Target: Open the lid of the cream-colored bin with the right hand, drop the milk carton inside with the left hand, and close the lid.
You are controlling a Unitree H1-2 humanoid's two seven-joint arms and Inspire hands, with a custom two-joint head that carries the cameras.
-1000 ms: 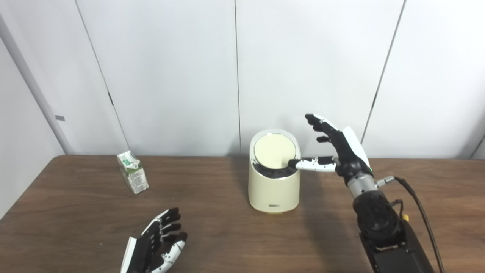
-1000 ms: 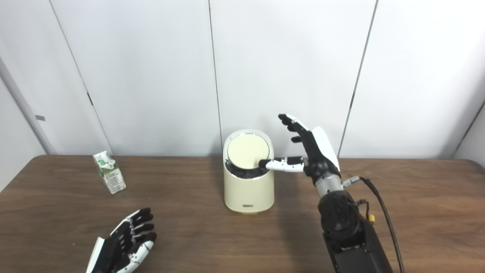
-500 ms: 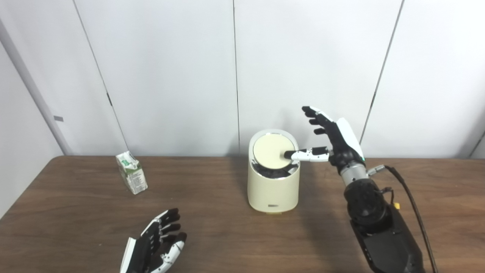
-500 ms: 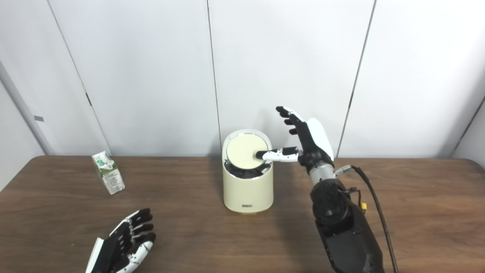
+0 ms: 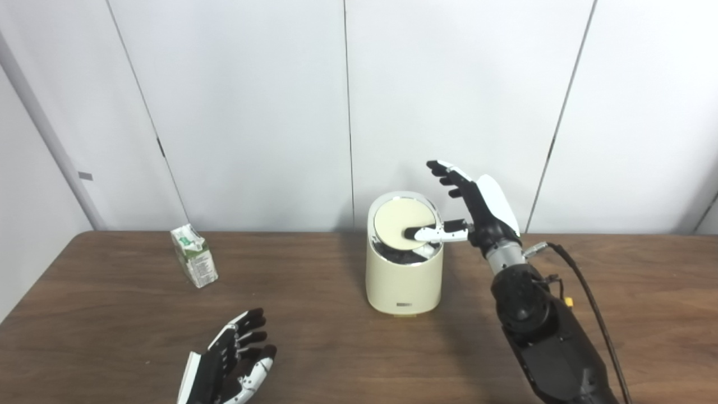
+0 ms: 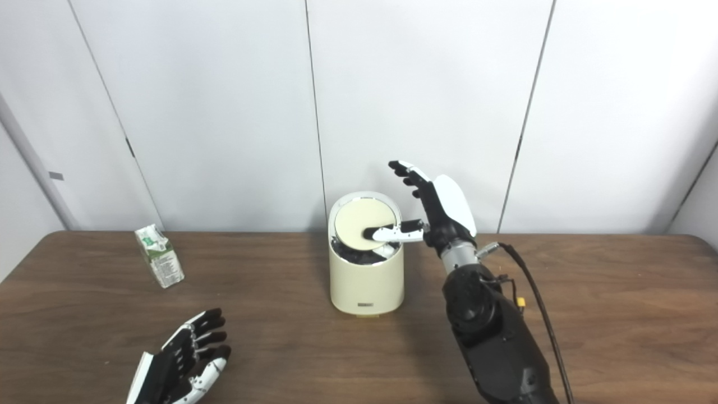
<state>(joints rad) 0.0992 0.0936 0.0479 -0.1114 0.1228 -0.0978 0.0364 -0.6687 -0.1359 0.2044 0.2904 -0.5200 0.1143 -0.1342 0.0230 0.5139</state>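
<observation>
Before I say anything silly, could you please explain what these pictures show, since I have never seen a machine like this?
This is a humanoid robot with two arms, each ending in a hand of fingers and a thumb. Both pictures come from two cameras side by side on its head, so they show one scene from slightly different spots.

On the brown wooden table stands a cream-colored bin with a round lid. The lid is shut, with a shiny dark band below its front edge. To the left stands a small green and white milk carton, untouched.

The right hand is open, its thumb stretched across the lid. The left hand waits low over the table, fingers apart. Neither hand holds anything.
</observation>
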